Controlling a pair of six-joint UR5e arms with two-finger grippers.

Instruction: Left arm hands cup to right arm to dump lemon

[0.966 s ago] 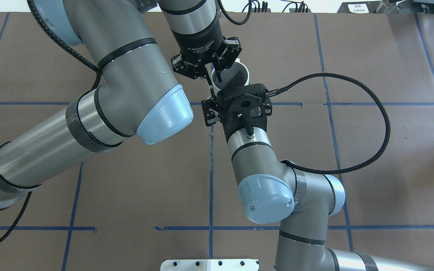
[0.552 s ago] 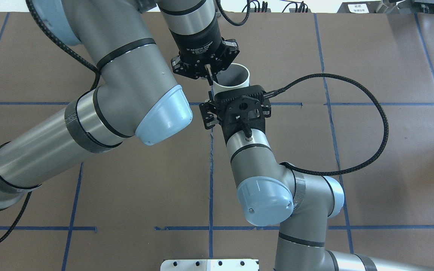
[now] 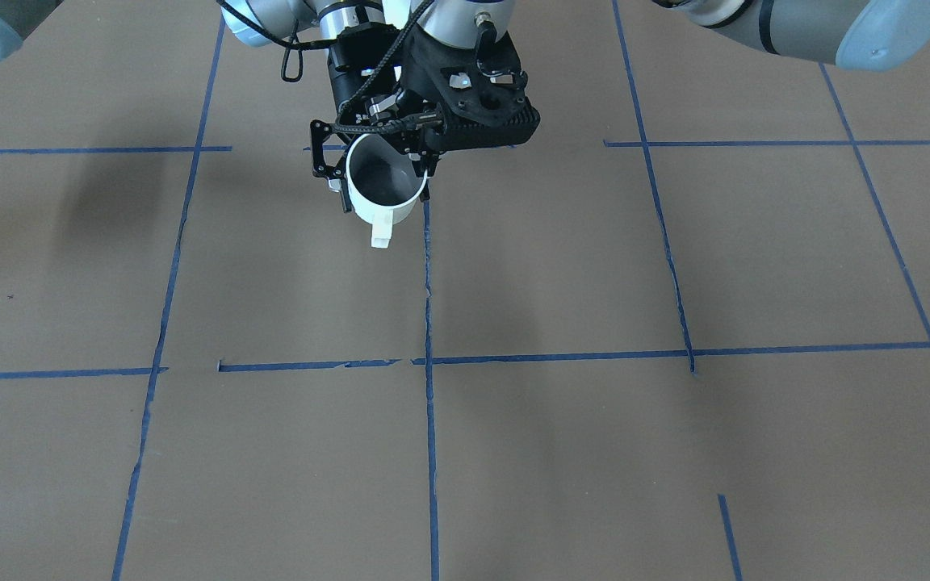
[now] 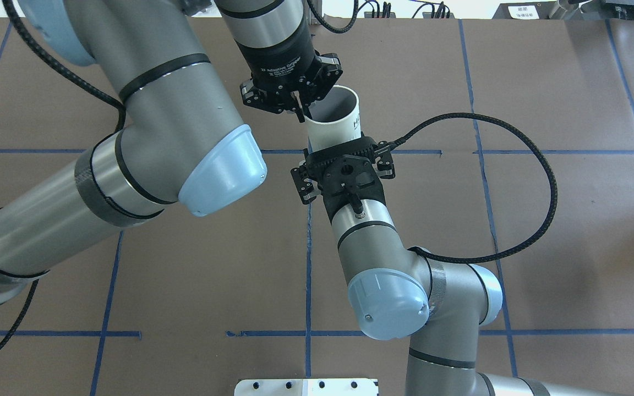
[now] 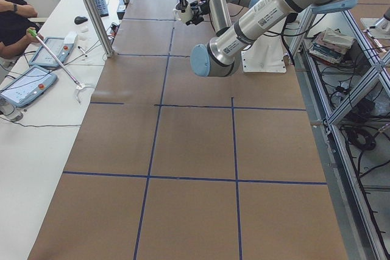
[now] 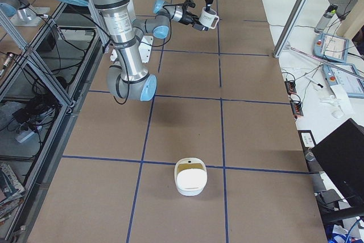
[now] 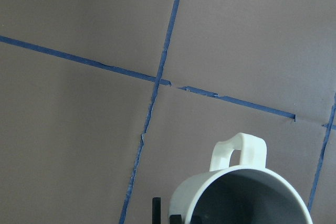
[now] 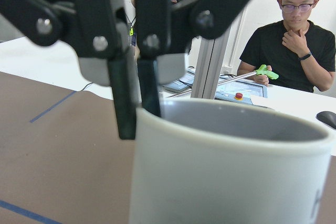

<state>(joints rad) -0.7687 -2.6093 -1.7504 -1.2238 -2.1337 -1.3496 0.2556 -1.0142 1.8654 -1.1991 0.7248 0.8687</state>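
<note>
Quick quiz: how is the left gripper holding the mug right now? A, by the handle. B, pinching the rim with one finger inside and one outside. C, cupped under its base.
B: from above, the left gripper has its fingers straddling the rim wall of the cup, while the handle sticks out free.

Open tabletop (image 3: 513, 266) beneath the cup (image 3: 383, 187)

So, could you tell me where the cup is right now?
In the overhead view the cup hangs above the far middle of the table, the left gripper pinching its rim and the right gripper around its body.
</note>
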